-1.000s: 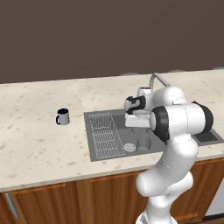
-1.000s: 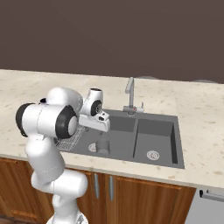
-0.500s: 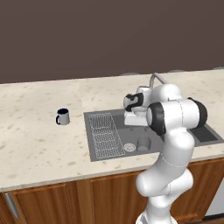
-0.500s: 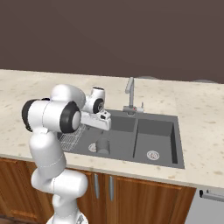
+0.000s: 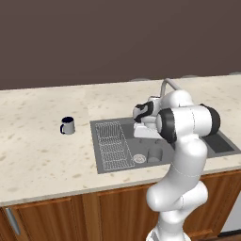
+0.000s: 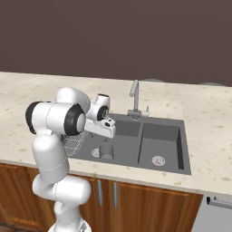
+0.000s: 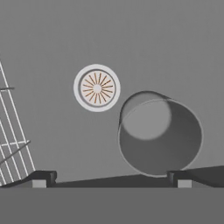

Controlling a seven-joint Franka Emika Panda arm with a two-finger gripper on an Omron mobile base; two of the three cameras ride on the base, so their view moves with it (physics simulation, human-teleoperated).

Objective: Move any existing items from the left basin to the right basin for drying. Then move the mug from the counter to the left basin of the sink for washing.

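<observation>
Hovering over the left basin [image 5: 120, 162], jaws spread and empty; upright grey cup [image 7: 159, 133] toward one o'clock, drain [image 7: 97, 88] at eleven.

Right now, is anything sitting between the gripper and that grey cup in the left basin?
Nothing visible does. In the hand view the cup stands upright just beyond the open gripper, off toward one fingertip. The drain sits beside the cup, and the wire rack lies off to one side.
</observation>
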